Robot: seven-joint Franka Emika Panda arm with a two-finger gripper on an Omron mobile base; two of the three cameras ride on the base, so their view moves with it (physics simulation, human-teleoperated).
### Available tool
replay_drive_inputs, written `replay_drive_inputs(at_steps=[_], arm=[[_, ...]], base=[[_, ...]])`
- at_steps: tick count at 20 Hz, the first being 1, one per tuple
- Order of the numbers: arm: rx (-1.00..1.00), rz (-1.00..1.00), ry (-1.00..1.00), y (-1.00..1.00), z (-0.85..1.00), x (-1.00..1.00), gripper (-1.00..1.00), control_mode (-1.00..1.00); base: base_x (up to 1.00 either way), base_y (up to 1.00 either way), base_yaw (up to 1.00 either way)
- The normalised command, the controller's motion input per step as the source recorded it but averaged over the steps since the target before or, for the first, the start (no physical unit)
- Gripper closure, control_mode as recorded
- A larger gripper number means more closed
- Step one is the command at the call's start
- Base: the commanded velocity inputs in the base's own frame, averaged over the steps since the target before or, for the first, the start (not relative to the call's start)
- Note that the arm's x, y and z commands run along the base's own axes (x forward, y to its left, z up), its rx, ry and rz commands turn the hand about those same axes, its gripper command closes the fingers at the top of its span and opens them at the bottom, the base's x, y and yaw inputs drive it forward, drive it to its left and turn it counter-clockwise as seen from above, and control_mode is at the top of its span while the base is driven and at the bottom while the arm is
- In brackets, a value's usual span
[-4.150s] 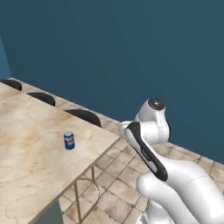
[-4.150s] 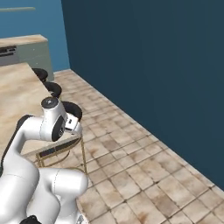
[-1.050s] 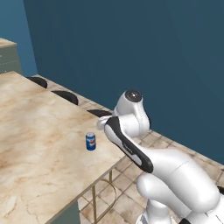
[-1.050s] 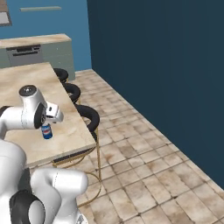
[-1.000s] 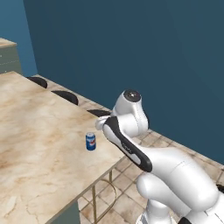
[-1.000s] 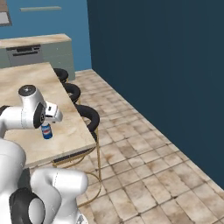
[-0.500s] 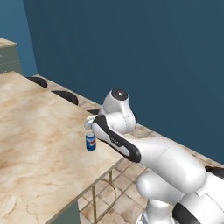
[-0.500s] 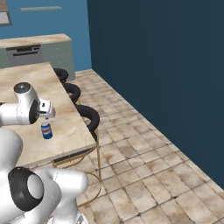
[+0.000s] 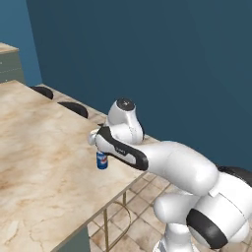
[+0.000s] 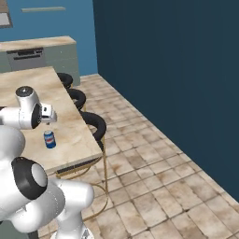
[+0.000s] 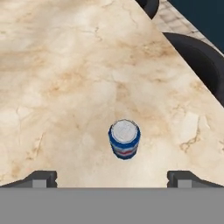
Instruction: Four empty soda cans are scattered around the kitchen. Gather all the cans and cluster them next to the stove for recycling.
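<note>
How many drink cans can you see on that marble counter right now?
1. A small blue cylindrical can with a silver top stands upright on the beige marble counter near its edge, beside the black stools, below the robot's open gripper. Others may lie outside these views.

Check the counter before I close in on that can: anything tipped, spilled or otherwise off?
Nothing stands out. The blue soda can stands upright and alone on the marble counter, near its stool-side edge, with no dent or spill visible. The gripper hovers above it with jaws wide open, the can between the fingertips in the hand view.
</note>
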Motion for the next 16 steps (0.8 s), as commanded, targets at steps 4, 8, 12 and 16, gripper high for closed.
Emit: replay_drive_inputs(at_steps=[4,8,12,16], arm=[[-0.04,0.11,0.00,0.05,-0.23,0.30,-1.00,-1.00],[-0.09,0.10,0.00,0.06,-0.24,0.24,-1.00,-1.00],[-0.10,0.05,0.00,0.10,-0.24,0.26,-1.00,-1.00],[-0.07,0.03,0.00,0.11,-0.21,0.23,-1.00,-1.00]], base=[[0.00,0.00,0.00],[0.00,0.00,0.00],[0.00,0.00,0.00],[0.00,0.00,0.00]])
